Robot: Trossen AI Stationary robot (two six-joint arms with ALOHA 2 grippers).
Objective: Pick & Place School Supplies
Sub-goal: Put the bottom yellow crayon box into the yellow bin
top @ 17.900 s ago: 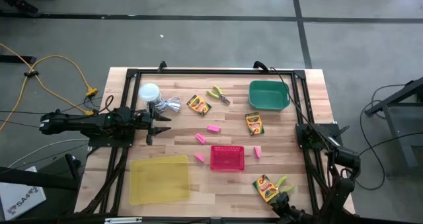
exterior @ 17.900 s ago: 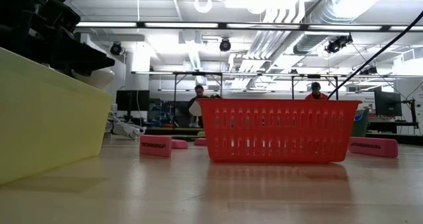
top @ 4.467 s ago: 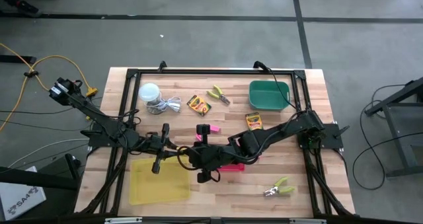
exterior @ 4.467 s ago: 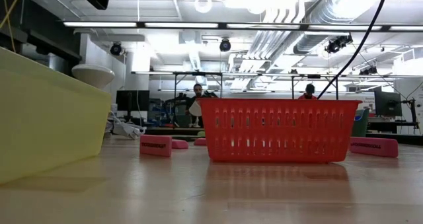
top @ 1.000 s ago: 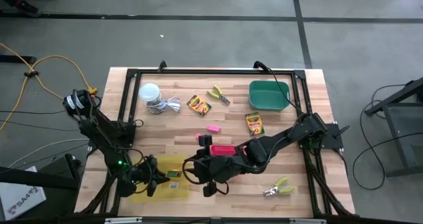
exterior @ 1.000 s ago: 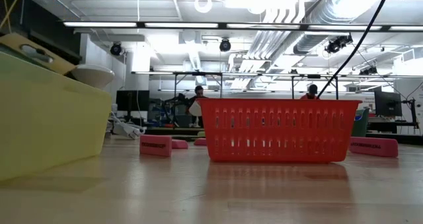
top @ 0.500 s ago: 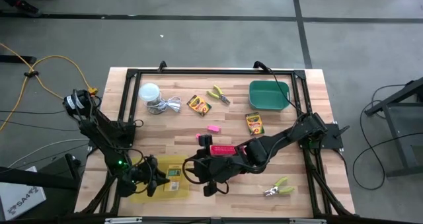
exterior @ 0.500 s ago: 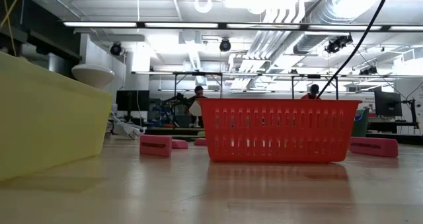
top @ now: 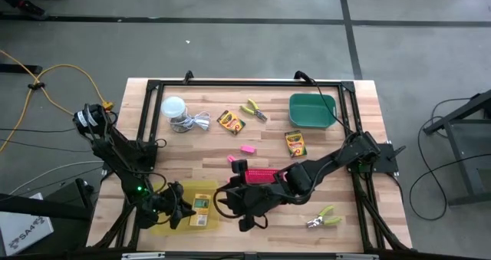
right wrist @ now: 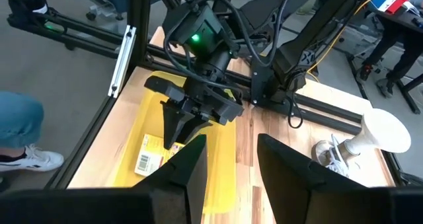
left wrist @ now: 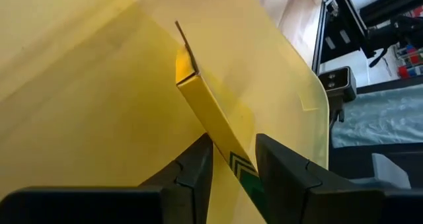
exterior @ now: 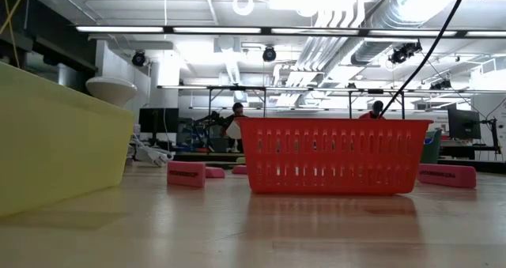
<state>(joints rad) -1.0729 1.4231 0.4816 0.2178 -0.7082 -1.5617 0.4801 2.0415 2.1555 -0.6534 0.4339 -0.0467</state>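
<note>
Now, line by line:
Left gripper (top: 184, 211): lower left of the high view, over the yellow tray (top: 163, 224); in its own wrist view the two dark fingers (left wrist: 198, 168) stand parted, with the edge of a crayon box (left wrist: 210, 122) running between them and a small gap at each side, so nothing is clamped.
Crayon box in tray (top: 201, 211): lies in the right part of the yellow tray, just beside the left gripper; the right wrist view shows its barcode side up.
Right gripper (top: 242, 215): lower middle of the high view, just right of the yellow tray and below the pink basket (top: 259, 176); its fingers (right wrist: 186, 168) are spread apart in its wrist view and hold nothing.
Pink basket: centre of the high view, partly under the right arm; fills the middle of the low view.
Erasers: one (top: 247, 148) at centre, above the basket, one (top: 231, 159) just left of the basket's upper corner; in the low view a pink block (exterior: 186, 173) sits left of the basket and another (exterior: 447, 175) right of it.
Other crayon boxes: one (top: 230, 121) upper centre, one (top: 294, 143) below the green tray (top: 312, 110).
Scissors: one pair (top: 254, 109) upper centre beside the crayon box, one pair (top: 321, 216) lower right.
White round object with cable (top: 179, 113): upper left of the table (top: 368, 122).
</note>
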